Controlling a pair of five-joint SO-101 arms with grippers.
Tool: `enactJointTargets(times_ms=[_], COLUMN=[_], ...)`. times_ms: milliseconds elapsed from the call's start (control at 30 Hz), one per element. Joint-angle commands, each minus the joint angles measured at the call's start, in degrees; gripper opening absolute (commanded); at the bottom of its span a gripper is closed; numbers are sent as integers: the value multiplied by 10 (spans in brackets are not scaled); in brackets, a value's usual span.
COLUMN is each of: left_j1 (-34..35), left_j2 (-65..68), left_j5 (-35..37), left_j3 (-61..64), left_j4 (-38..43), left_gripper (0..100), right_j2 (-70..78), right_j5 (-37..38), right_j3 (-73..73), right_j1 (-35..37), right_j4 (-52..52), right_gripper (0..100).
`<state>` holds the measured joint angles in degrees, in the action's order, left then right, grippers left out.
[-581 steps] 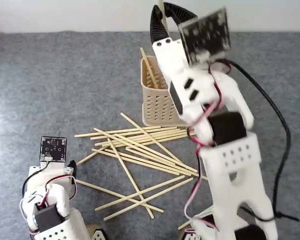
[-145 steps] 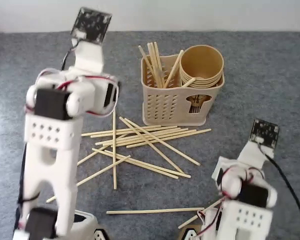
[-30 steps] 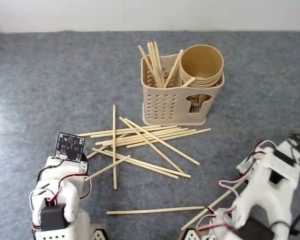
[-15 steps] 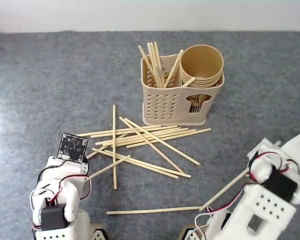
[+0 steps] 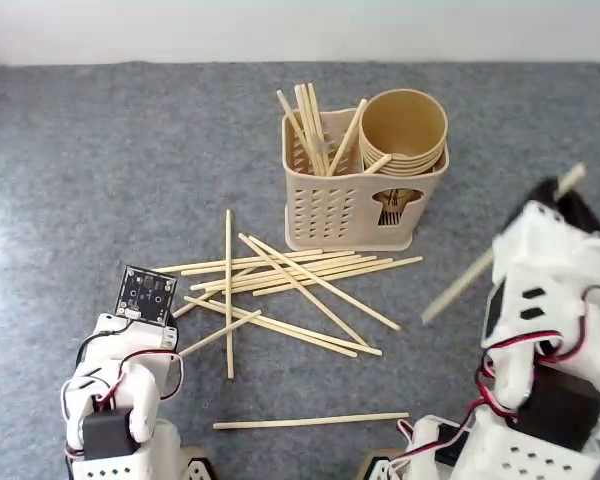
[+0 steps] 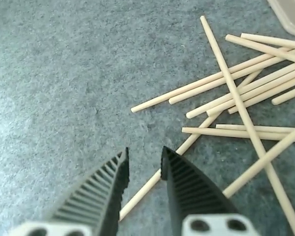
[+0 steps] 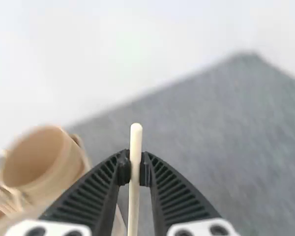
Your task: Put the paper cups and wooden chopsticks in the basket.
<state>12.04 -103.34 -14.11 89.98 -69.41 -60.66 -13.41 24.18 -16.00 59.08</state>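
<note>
Right arm point(image 5: 550, 290) lifted; our right jaws pinch held chopstick point(image 5: 458, 287) at 4 o'clock of basket point(image 5: 345, 215). Paper cups point(image 5: 405, 125) already in. We count many loose chopsticks point(image 5: 280, 285) left on bench point(image 5: 100, 150) at basket's 7 o'clock. Left jaws partly shut, empty.

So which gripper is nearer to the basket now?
Right. The right gripper, shut on a chopstick, is raised beside the basket, not touching; the left gripper is low, with the loose chopsticks between it and the basket.
</note>
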Motion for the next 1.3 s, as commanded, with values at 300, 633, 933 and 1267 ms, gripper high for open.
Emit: enactJointTargets(times_ms=[300, 633, 933, 1267], left_j1=[2, 2, 2, 2], left_j2=[-6, -6, -6, -6], left_j5=[-5, -6, -6, -6], left_j3=[-6, -6, -5, -5], left_j4=[-1, -1, -1, -1], left_gripper=[102, 102, 102, 102], right_j2=[83, 230, 341, 331], right_j5=[-57, -55, -17, 60], right_j3=[-34, -35, -32, -32], right_j1=[169, 221, 269, 306], right_j4=[-358, -560, -528, -366], right_gripper=[8, 8, 12, 266])
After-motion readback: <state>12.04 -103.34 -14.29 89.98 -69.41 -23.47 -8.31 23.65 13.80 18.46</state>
